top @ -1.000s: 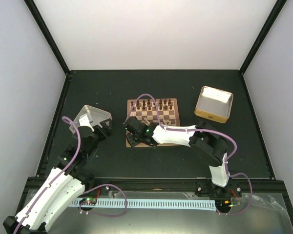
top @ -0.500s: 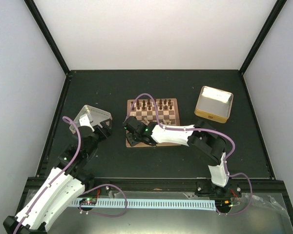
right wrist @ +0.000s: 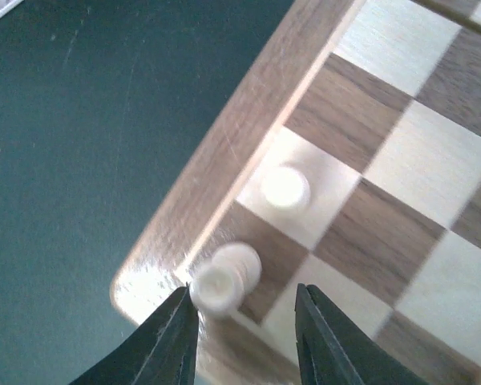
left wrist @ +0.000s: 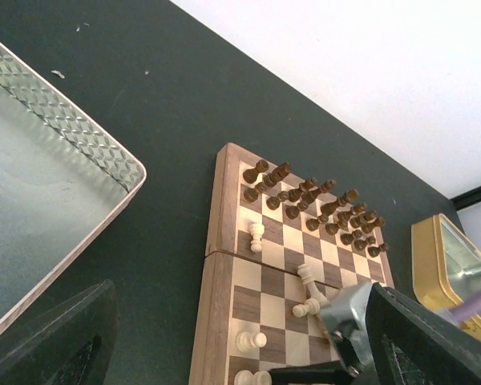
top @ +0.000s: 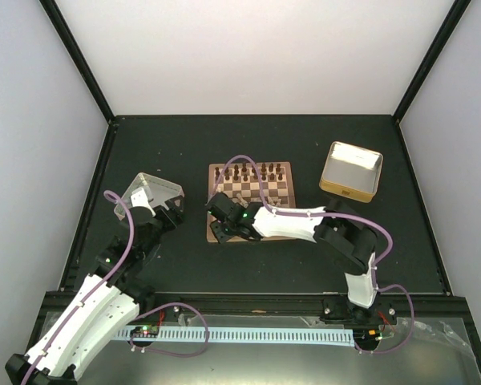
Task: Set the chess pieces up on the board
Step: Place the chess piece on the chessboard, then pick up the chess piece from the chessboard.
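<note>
board [left wrist: 222, 200]: mid-table on the dark table [top: 144, 144], with the silver tray [left wrist: 56, 184] off to its left and the gold tin [top: 351, 171] off to its right
dark pieces [left wrist: 309, 200]: lined up along the two far rows
pale chess pieces [left wrist: 256, 234]: a few scattered over the left and near squares of the board. One near the middle [left wrist: 305, 307] looks tipped over, the rest look upright
right gripper [right wrist: 244, 337]: low over the board's near-left corner, jaws part open, gripping nothing
corner piece [right wrist: 224, 277]: pale, on the dark corner square, just ahead of the tips. It sits close by one finger [right wrist: 172, 341], can't tell contact through the blur. The other finger is apart from it
neighbour piece [right wrist: 285, 188]: pale, on the adjoining light square along the rim, clear of both fingers
left gripper [top: 167, 210]: off the board, by the silver tray's near edge, left of the board. Its fingers [left wrist: 64, 337] are spread wide, empty
</note>
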Tool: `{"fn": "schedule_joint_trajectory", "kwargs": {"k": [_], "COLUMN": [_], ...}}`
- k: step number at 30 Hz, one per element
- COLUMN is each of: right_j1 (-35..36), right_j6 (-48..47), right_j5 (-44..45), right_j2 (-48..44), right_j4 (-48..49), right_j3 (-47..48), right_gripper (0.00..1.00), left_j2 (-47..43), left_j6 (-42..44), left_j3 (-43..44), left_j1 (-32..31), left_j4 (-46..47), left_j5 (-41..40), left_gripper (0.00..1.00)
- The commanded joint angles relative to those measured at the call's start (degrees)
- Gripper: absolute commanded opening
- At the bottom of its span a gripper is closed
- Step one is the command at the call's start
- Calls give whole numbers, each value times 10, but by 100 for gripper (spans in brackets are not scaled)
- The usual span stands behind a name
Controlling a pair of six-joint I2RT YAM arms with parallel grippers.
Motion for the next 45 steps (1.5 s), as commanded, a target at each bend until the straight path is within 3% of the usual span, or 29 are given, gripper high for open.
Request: {"fn": "schedule_joint_trajectory", "kwargs": {"k": [1, 9, 28, 32, 38, 42, 45], "right_j1": [-2, -27, -53, -53, -53, -60, -80], "right_j6": [0, 78, 98, 93, 64, 4, -58], "right_j5": [4, 61, 13, 12, 9, 4, -58], "right_j2": [-74, -156, -93, -89, -105, -140, -180], "right_j4": [9, -3, -56, -66, -55, -13, 32], "right_j3": [-39, -121, -98, -99, -114, -130, -149], "right_gripper": [37, 38, 41, 35, 10, 8, 7], "left_j2": [-5, -2, 7, 13, 31, 56, 81], "left_j6": [17, 30, 45, 48, 53, 63, 72], "left_j3": [28, 26, 18, 13, 5, 6, 11], "left_j1": [3, 4, 3, 3, 3, 3, 3], "left_j4": [2, 17, 39, 51, 90, 114, 132], "left_j5": [-10, 2, 27, 42, 109, 181, 251], "left_gripper": [87, 89, 90, 90, 90, 92, 95]}}
